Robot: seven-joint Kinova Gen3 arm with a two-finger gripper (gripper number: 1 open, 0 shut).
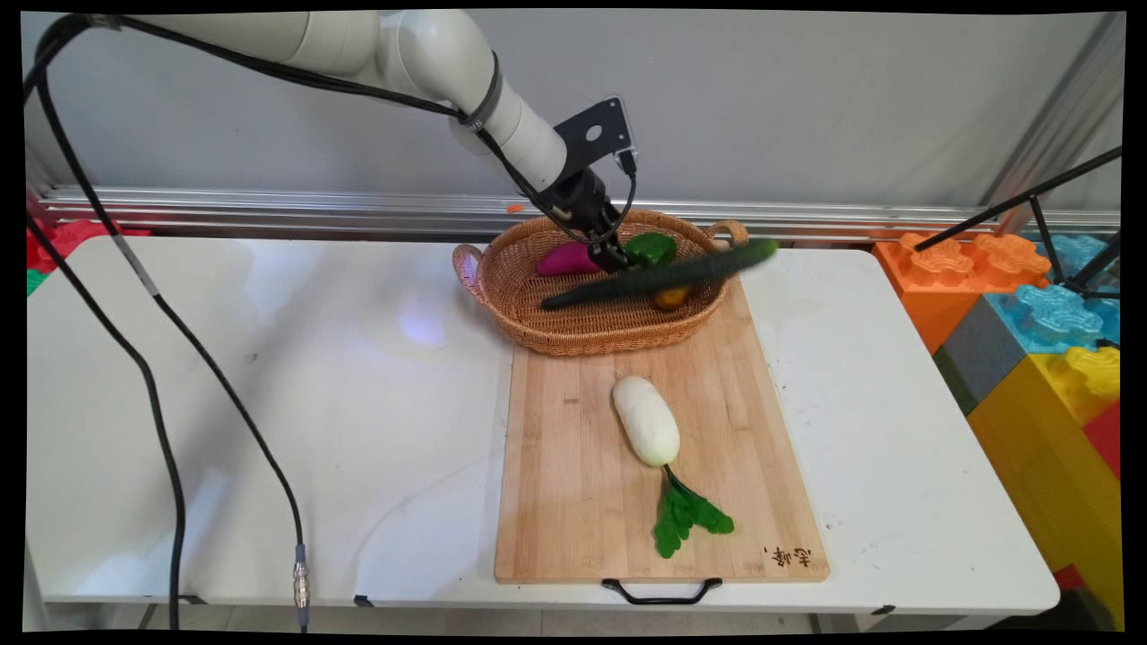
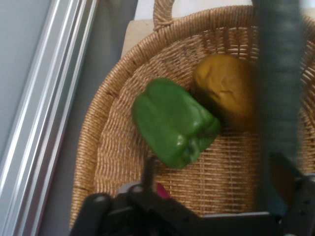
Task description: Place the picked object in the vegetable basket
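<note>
The gripper (image 1: 616,261) holds a cucumber (image 1: 663,274) in its jaws above the basket (image 1: 502,269). The cucumber's long axis runs nearly level, its right end tilted slightly up toward the worktop's (image 1: 269,376) far right.

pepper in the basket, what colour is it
Green. The pepper shows best in the hand view, lying in the wicker basket beside a yellow-orange fruit.

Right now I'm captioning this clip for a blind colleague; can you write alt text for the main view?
A white robot arm's black gripper holds a long dark green cucumber above a wicker basket containing a green pepper, a purple eggplant and an orange-yellow item. In front, a white radish with green leaves lies on a wooden cutting board on a white table.
</note>
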